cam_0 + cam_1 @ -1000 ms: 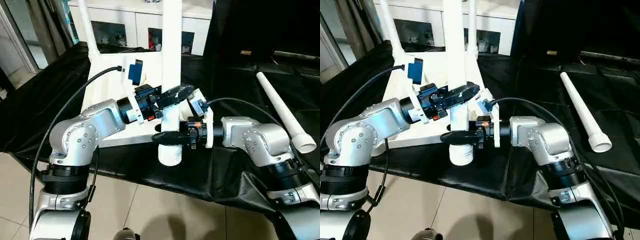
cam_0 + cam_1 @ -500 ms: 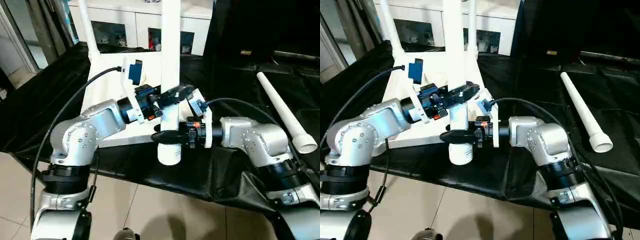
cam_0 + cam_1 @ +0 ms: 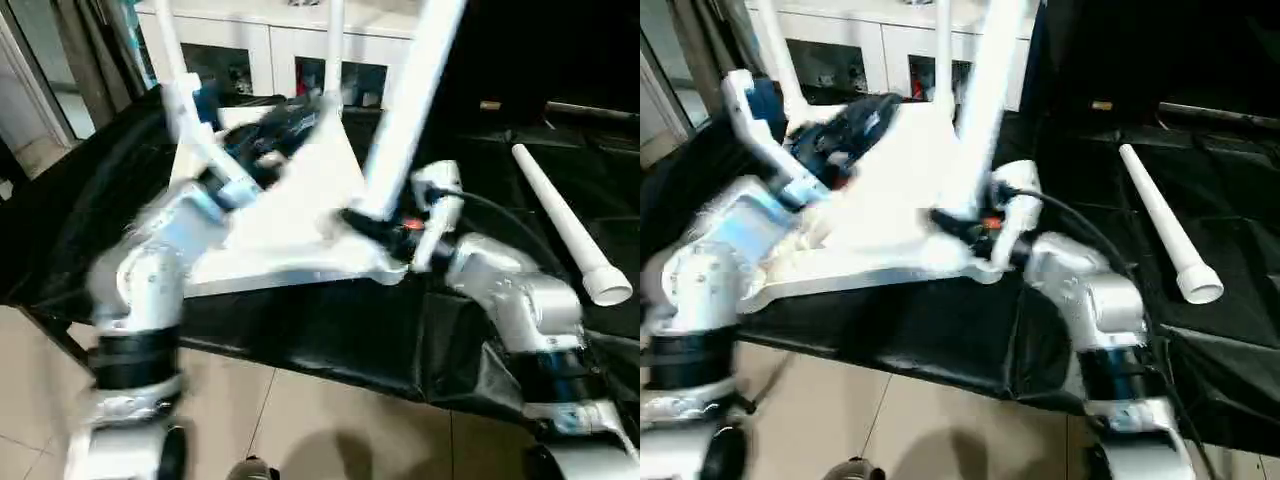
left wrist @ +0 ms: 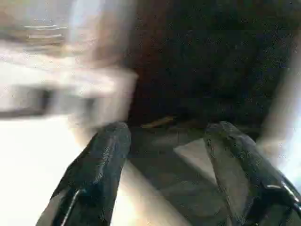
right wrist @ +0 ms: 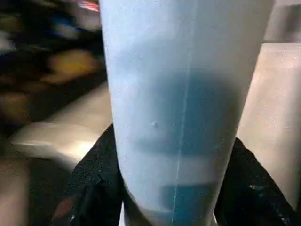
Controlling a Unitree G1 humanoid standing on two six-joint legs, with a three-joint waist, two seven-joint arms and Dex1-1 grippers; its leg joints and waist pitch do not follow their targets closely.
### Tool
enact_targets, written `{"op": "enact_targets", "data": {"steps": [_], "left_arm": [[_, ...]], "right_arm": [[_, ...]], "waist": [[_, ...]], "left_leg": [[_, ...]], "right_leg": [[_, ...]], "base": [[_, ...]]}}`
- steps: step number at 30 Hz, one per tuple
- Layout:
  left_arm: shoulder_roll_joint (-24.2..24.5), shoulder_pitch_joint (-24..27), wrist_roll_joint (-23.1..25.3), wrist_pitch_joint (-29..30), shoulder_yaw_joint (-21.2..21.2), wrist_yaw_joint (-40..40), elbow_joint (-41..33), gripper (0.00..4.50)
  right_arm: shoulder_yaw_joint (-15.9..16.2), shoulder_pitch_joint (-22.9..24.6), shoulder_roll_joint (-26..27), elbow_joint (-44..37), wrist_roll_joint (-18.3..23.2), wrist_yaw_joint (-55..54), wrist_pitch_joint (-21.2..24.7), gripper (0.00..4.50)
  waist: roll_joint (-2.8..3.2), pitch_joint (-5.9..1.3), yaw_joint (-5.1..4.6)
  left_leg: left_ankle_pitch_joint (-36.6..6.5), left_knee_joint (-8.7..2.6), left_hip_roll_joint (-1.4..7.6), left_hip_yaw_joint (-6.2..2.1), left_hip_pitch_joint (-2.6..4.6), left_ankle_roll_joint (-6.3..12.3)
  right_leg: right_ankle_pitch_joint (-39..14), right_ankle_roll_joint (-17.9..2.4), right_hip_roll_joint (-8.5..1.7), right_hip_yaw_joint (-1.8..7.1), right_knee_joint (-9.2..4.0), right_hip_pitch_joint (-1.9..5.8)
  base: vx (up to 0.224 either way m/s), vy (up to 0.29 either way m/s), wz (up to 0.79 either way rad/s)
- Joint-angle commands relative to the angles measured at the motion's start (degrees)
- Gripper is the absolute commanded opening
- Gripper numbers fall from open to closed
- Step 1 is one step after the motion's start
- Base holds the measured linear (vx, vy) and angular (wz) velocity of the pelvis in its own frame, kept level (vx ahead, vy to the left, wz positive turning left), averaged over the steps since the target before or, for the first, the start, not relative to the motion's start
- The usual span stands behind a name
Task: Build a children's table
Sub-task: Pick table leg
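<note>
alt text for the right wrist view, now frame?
A white tube leg of the children's table stands between the right gripper's two black fingers, which close on it from either side. Behind the leg lies a pale flat surface and, to one side, dark blurred shapes that cannot be made out.

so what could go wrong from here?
1. The right claw alone grips the tilted leg; the left claw is open with nothing between its fingers, so the leg could slip or lean further.
2. The spare leg lies loose on the black cloth beside the right arm and could get knocked.
</note>
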Motion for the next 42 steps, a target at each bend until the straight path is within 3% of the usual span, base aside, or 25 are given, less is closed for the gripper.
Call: {"op": "enact_targets", "data": {"steps": [1,7,12,17,19,20,21,22,23,24,25,26,27,28,29,30,31,32,35,36,37,38,39,41,42], "left_arm": [[0.4,4.8,7.3,-2.2,-0.4,5.4,-1.0,3.02],[-4.1,21.2,14.0,-14.1,-1.4,8.5,-7.5,3.02],[-6.3,30.0,16.0,-20.0,-3.2,10.7,-9.6,3.02],[-5.9,29.9,17.1,-19.2,-4.0,11.3,-10.1,3.02],[-6.4,29.0,17.9,-20.0,-3.5,11.6,-9.2,3.02],[-7.0,28.9,18.4,-21.1,-3.4,11.4,-8.9,3.02],[-7.2,28.8,18.8,-22.2,-3.9,11.7,-8.4,3.02],[-7.4,28.7,18.6,-22.3,-4.3,11.7,-8.3,3.02],[-7.5,28.6,18.6,-22.1,-4.8,11.9,-8.2,3.02],[-7.4,28.6,18.8,-22.2,-5.1,12.0,-8.1,3.02],[-7.5,28.4,18.9,-22.3,-5.5,12.1,-8.0,3.02],[-7.5,28.4,18.9,-22.3,-5.5,12.1,-8.0,3.02],[-7.8,28.2,19.0,-22.2,-6.0,12.2,-8.0,3.02],[-7.9,28.2,19.1,-22.2,-6.1,12.1,-8.0,3.02],[-8.0,28.1,19.3,-22.3,-6.2,12.1,-7.9,3.02],[-8.0,28.0,19.4,-22.3,-6.2,12.0,-7.8,3.02],[-8.1,27.9,19.5,-22.4,-6.2,11.9,-7.6,3.02],[-8.2,27.8,19.5,-22.4,-6.2,11.9,-7.5,3.02],[-8.4,28.0,19.9,-22.7,-6.3,12.2,-7.2,3.02],[-8.5,28.1,19.9,-22.7,-6.3,12.4,-7.3,3.02],[-8.7,28.3,19.6,-22.8,-6.2,12.6,-7.5,3.02],[-8.7,28.4,19.9,-22.4,-6.2,12.9,-7.6,3.02],[-8.8,28.5,19.9,-22.4,-6.2,13.0,-7.6,3.02],[-8.9,28.5,20.7,-22.2,-6.0,13.8,-7.5,3.02],[-9.1,28.3,20.5,-22.1,-5.7,14.0,-7.3,3.02]], "right_arm": [[-1.6,1.2,0.4,-2.5,-3.4,-5.4,-3.3,1.93],[-5.3,13.0,4.6,-11.5,-1.1,-9.2,-3.3,1.93],[-1.2,20.5,3.7,-14.6,-3.9,-9.5,-6.3,1.93],[-1.6,19.6,4.8,-14.2,-3.7,-10.2,-5.8,1.93],[-1.9,18.5,5.1,-13.6,-3.9,-10.0,-5.5,1.93],[-1.8,18.4,4.9,-13.8,-4.0,-9.7,-5.2,1.93],[-0.4,18.3,3.8,-13.8,-4.6,-9.5,-5.7,1.93],[0.3,18.3,3.3,-13.7,-5.1,-9.4,-6.1,1.93],[0.9,18.2,3.0,-13.6,-5.8,-9.4,-6.6,1.93],[1.1,18.2,2.9,-13.5,-6.1,-9.4,-6.8,1.93],[1.2,18.2,2.8,-13.5,-6.3,-9.5,-6.9,1.93],[1.2,18.2,2.8,-13.5,-6.3,-9.5,-6.9,1.93],[1.0,18.2,2.9,-13.6,-6.4,-9.6,-6.9,1.93],[0.6,18.2,3.2,-13.7,-6.1,-9.8,-6.8,1.93],[0.3,18.3,3.4,-13.7,-6.0,-10.0,-6.7,1.93],[-0.5,18.3,3.8,-13.8,-5.2,-10.2,-6.4,1.93],[-0.7,18.3,3.8,-13.8,-5.0,-10.2,-6.5,1.93],[-0.7,18.3,3.8,-13.8,-4.9,-10.1,-6.6,1.93],[0.2,18.2,3.3,-13.5,-5.1,-9.7,-7.2,1.93],[0.4,18.2,3.3,-13.4,-5.3,-9.7,-7.3,1.93],[0.5,18.2,3.5,-13.3,-5.3,-9.5,-7.3,1.93],[0.5,18.1,3.6,-13.3,-5.2,-9.5,-7.3,1.93],[0.5,18.1,3.7,-13.2,-5.2,-9.5,-7.3,1.93],[1.2,17.8,3.5,-13.0,-5.4,-9.0,-7.3,1.93],[1.6,17.8,3.4,-12.9,-5.7,-8.9,-7.5,1.93]], "waist": [[-0.93,-4.86,-0.47],[-1.44,-4.55,-0.63],[-1.92,-3.57,-1.05],[-1.98,-2.48,-2.03],[-1.38,-1.23,-3.78],[-0.30,-1.20,-4.61],[-0.49,-0.77,-1.07],[-0.30,-2.64,-0.32],[-3.40,-3.06,-2.92],[-4.49,-1.25,-3.02],[-3.25,0.06,-3.36],[-2.07,-1.21,-3.34],[-0.38,-2.24,-3.31],[0.78,-3.21,-4.96],[3.23,-4.66,-7.23],[2.52,-4.97,-7.61],[1.73,-4.89,-7.19],[2.00,-4.51,-6.58],[-0.34,-3.23,-6.73],[-2.15,-2.63,-6.76],[-5.15,-2.34,-5.55],[-5.96,-2.77,-4.11],[-5.95,-4.27,-2.48],[-6.60,-4.94,-2.59],[-5.36,-4.72,-2.18]], "left_leg": [[-9.2,-4.44,0.53,-0.19,1.01,-4.33],[-12.0,-4.92,1.19,-0.04,1.45,-1.36],[-20.9,-6.12,1.09,-0.24,1.83,-2.25],[-35.4,-6.19,0.63,-0.93,5.36,-2.60],[-43.6,-5.18,0.53,-1.11,8.98,-2.32],[-50.1,-9.07,2.95,-1.96,6.35,-1.76],[-57.1,-14.40,0.93,-2.21,-5.41,-2.50],[-43.9,-9.77,-2.25,-0.39,-2.54,3.49],[-33.3,-4.24,-3.11,-1.16,1.04,5.59],[-14.5,9.30,-2.82,-2.70,1.28,6.45],[-12.0,10.28,-1.05,-3.24,-0.87,6.89],[-14.0,9.29,-0.10,-3.56,-0.59,5.78],[-20.3,3.65,0.27,-3.18,0.43,5.07],[-24.8,-3.47,1.67,-8.93,4.20,7.96],[-27.0,-5.32,7.45,-12.29,11.64,6.33],[-19.1,-5.23,8.20,-13.35,10.90,4.22],[-16.9,-5.22,7.85,-12.29,10.74,3.99],[-17.1,-5.57,7.55,-11.51,10.00,3.59],[-23.2,-8.40,5.55,-7.61,9.06,9.06],[-30.2,-9.02,3.09,-5.14,8.20,9.70],[-27.8,-2.20,-4.17,-0.88,7.58,10.68],[-21.7,3.51,-6.33,-0.36,7.63,11.87],[-9.7,7.17,-6.21,-2.71,2.46,11.08],[4.6,5.41,-6.35,-4.38,-0.44,7.13],[13.0,1.27,-4.88,-5.03,0.48,5.05]], "right_leg": [[-11.4,-3.7,-2.68,2.22,-4.63,3.19],[-11.0,-6.5,-2.70,2.37,-5.24,2.42],[-23.6,-2.1,-2.93,2.29,-7.16,2.48],[-42.6,2.0,-2.27,0.27,-10.09,1.94],[-46.6,3.0,-0.19,-4.17,-13.24,1.25],[-36.3,1.8,0.63,-5.51,-8.18,5.77],[-20.9,-1.0,-0.37,-4.17,5.27,14.81],[-28.8,0.2,-0.20,-0.01,3.87,12.85],[-46.4,0.2,-5.40,1.77,-3.63,10.06],[-65.9,-6.8,-12.99,1.59,-13.63,7.86],[-65.2,-9.7,-14.02,-0.20,-13.60,9.75],[-60.9,-11.0,-12.96,-2.33,-12.47,11.86],[-47.7,-10.3,-8.23,-5.81,-10.59,14.26],[-28.3,-7.6,-0.20,-8.40,-5.13,12.26],[-19.9,-6.9,0.84,-4.72,0.72,5.87],[-12.3,-4.1,0.64,-2.62,4.77,3.74],[-9.3,-1.8,0.35,-1.49,5.31,1.53],[-8.4,-1.1,0.27,-1.12,5.51,1.42],[0.6,-3.8,-1.12,0.15,2.58,0.79],[-1.3,-7.7,-1.82,1.25,-1.00,3.50],[-21.8,-14.5,-2.74,4.84,-7.22,6.01],[-33.6,-17.8,-5.51,7.54,-10.36,7.17],[-30.5,-20.4,-8.22,10.92,-8.89,11.56],[11.3,-16.4,-6.19,9.14,-3.80,11.77],[37.8,-12.2,-4.85,5.73,-1.54,9.64]], "base": [[0.000,0.000,0.00],[0.000,0.000,0.00],[0.000,0.000,0.00],[0.000,0.000,0.00],[0.000,0.000,0.00],[0.000,0.000,0.00],[-0.063,0.045,-0.05],[-0.047,-0.008,0.37],[-0.050,-0.006,0.73],[0.038,-0.044,0.65],[0.027,0.021,0.60],[0.031,0.019,0.23],[0.124,0.048,0.68],[0.160,0.015,0.78],[0.160,0.015,0.78],[0.146,-0.016,0.35],[0.150,-0.010,0.07],[0.150,-0.010,0.07],[0.145,-0.088,0.02],[0.158,-0.190,0.01],[0.179,-0.222,0.11],[0.179,-0.222,0.11],[0.190,-0.194,0.09],[0.175,-0.177,0.01],[0.073,-0.133,0.05]]}}
